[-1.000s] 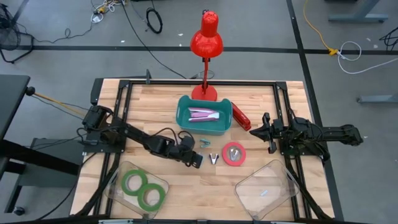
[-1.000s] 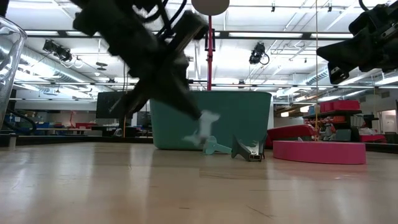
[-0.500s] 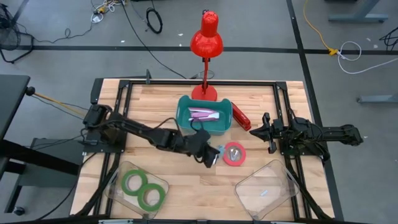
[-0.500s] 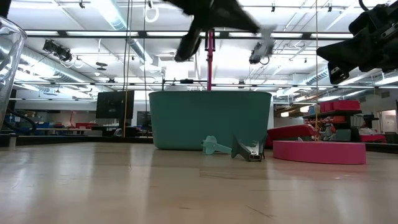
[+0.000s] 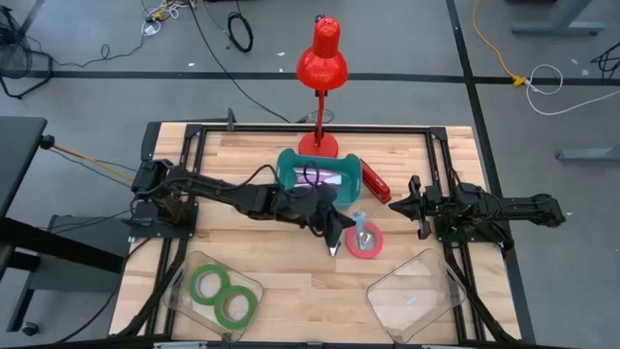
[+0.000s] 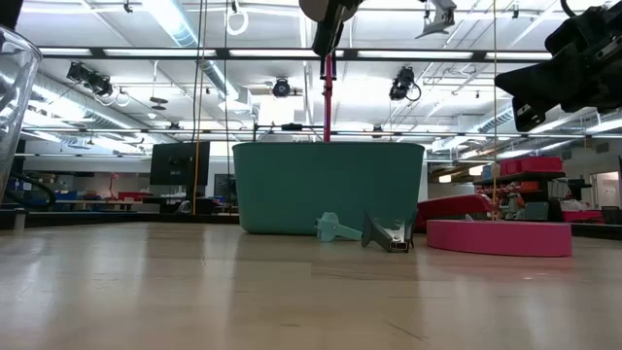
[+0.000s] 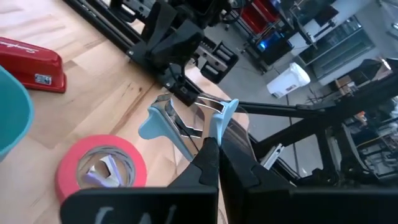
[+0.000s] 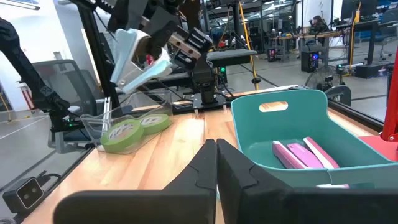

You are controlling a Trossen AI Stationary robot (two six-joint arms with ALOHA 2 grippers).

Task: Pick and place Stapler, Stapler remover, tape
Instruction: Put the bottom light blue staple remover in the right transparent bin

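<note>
Wooden slatted table [image 5: 242,165] first, with the deep teal plastic bin [image 5: 354,167] at its centre. Left gripper [image 5: 341,229] hangs just beside the bin, over the flat red-pink tape roll [image 5: 365,242], pinched tight on a pale-blue-handled metal stapler remover [image 7: 180,121] held clear of the wood. Right gripper [image 5: 407,206] waits closed near the long red stapler [image 5: 375,182].

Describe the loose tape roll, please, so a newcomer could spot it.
Find the teal bin below the red lamp, mid-table. The red-pink tape roll lies flat on wood off the bin's front right corner; the other rolls are green, in a clear tray.
</note>
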